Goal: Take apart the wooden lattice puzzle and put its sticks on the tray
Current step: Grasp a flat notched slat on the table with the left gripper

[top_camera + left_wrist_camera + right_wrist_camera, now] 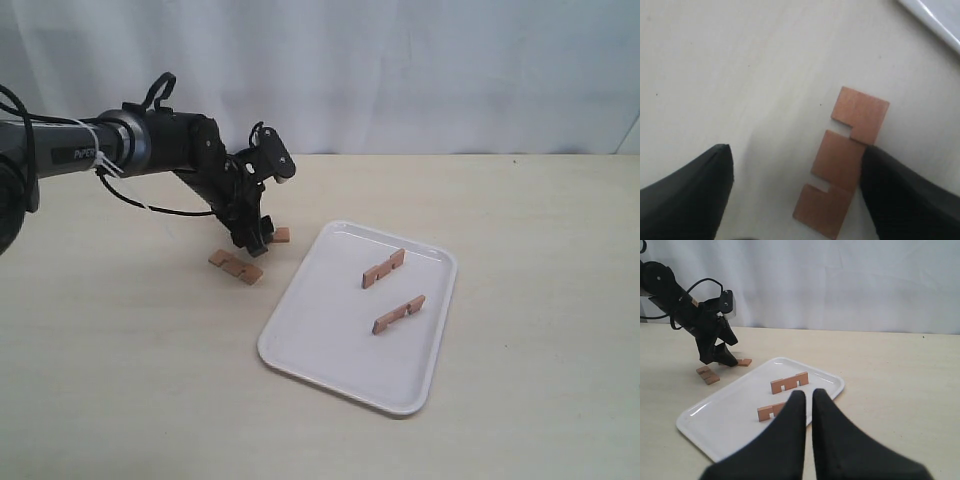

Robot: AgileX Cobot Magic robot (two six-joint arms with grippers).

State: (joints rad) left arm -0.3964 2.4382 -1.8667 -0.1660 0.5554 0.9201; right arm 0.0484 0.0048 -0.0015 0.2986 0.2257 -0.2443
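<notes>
Beige table (pixel 120 380) | stick (pixel 840 160) flat, axis crosswise to spread left gripper (pixel 796 150), perhaps touching

Left gripper (pixel 795 152) spread low; right gripper (pixel 808 392) seemingly shut.

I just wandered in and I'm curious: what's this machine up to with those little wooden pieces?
It is moving puzzle sticks onto a white tray. Two sticks already lie on it. Two more are on the table beside it, and the open left fingers are down around one of them. The right fingers, nearly shut and empty, hang back from the tray.
</notes>
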